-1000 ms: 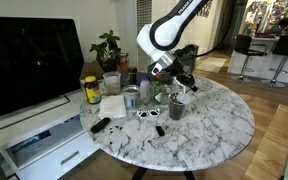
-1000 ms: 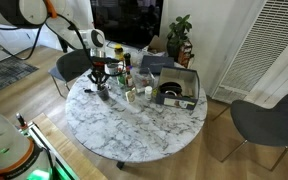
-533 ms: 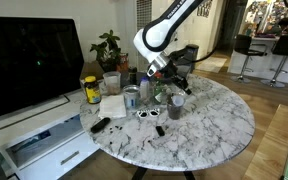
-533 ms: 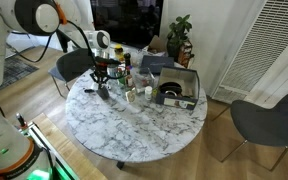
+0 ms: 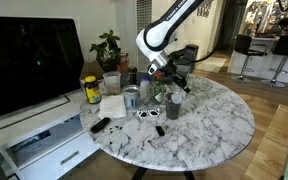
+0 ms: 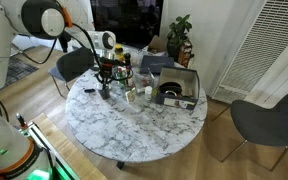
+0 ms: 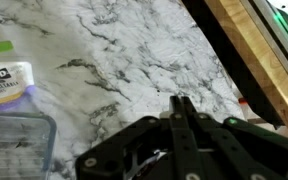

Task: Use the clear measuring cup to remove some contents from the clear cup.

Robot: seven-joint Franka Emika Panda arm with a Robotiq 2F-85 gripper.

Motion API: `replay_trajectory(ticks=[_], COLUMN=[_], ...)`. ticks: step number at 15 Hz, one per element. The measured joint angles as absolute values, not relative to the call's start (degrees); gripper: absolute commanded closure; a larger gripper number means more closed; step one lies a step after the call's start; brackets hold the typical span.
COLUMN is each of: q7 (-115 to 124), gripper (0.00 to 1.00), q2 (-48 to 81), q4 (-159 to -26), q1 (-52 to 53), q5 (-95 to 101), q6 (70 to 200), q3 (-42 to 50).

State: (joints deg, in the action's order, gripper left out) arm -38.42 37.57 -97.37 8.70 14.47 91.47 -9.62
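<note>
My gripper [image 5: 167, 75] hangs over the back part of the marble table, and it also shows in the other exterior view [image 6: 106, 76]. Its fingers [image 7: 180, 103] are pressed together. A small pale clear measuring cup [image 5: 181, 87] sticks out below them, just above the clear cup [image 5: 174, 106]. That cup is tall, narrow and dark in its lower part, and stands upright on the table in both exterior views [image 6: 104, 92]. The wrist view shows only a pale sliver at the fingertips; the clear cup is out of that view.
A yellow-lidded jar [image 5: 91, 90], a wider pale clear container [image 5: 111, 83], a silver can [image 5: 132, 97] and a white cloth [image 5: 113, 106] crowd the table's side. A black remote control [image 6: 176, 88] lies further along. A clear lidded tub [image 7: 14, 140] sits near the gripper.
The gripper and the measuring cup have shifted a little sideways, toward the clear cup. The things on the table have not moved.
</note>
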Motion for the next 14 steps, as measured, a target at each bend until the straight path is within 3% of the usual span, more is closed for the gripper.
replay_trajectory(ticks=[14], q7=[-35.2], gripper=[0.99], q2=[39.2], q4=[-96.9], q1=[11.2], q5=[23.6], q6=[91.6], q3=[-9.7])
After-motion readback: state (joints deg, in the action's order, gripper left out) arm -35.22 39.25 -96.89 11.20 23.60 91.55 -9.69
